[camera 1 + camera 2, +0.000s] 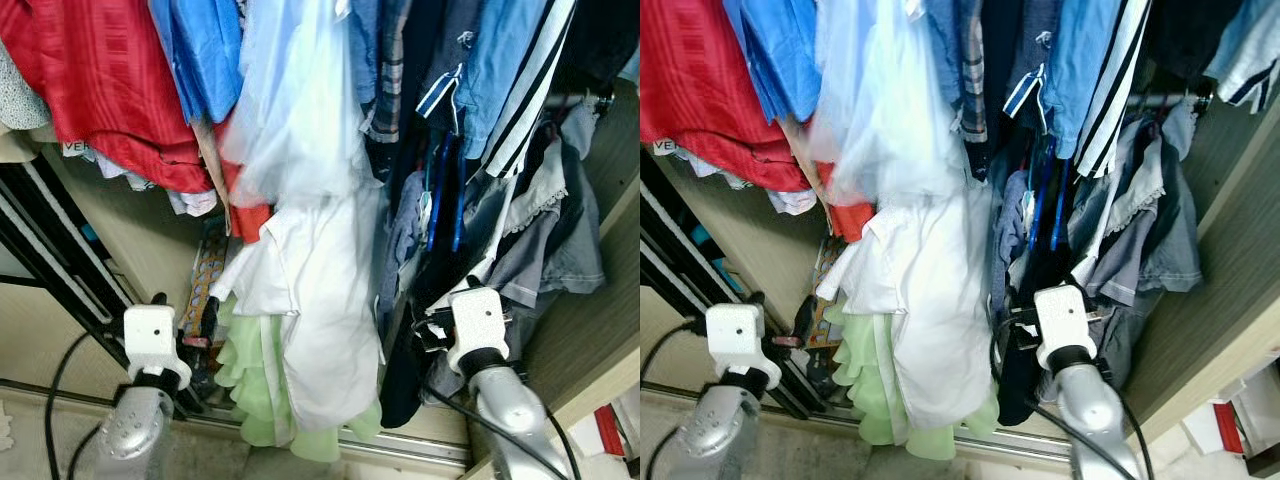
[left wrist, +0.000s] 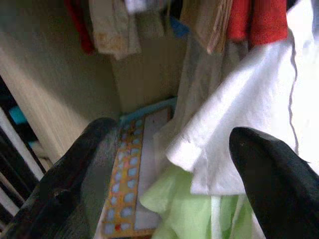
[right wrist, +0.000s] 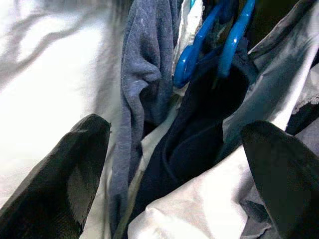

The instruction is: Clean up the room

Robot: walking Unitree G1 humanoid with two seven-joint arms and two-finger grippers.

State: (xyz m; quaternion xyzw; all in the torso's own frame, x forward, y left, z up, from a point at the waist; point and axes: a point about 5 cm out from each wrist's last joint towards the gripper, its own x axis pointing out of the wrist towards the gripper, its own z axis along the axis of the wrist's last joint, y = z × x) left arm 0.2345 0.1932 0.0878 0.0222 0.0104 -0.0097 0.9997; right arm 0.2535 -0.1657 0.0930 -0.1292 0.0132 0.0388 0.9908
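Both arms raised toward a crammed open wardrobe of hanging clothes.

Head views: the left gripper (image 1: 205, 325) sits low beside the pale wooden wardrobe wall (image 1: 140, 225), next to a long white shirt (image 1: 320, 300) hanging over a pale green ruffled garment (image 1: 250, 385); a red striped shirt (image 1: 95, 80) and bright blue shirt (image 1: 210, 50) hang above it. The right gripper (image 1: 425, 325) reaches into dark navy clothing (image 1: 405, 385) under a grey-blue crumpled garment (image 1: 560, 240).
Left wrist view: jaws apart, empty, framing the white shirt's sleeve (image 2: 234, 144), the green ruffles and a colourful dotted board (image 2: 132, 184) leaning against the wall.
Right wrist view: jaws apart, empty, with a grey-blue knit sleeve (image 3: 144, 84), blue plastic hangers (image 3: 214, 45) and the navy cloth between them.
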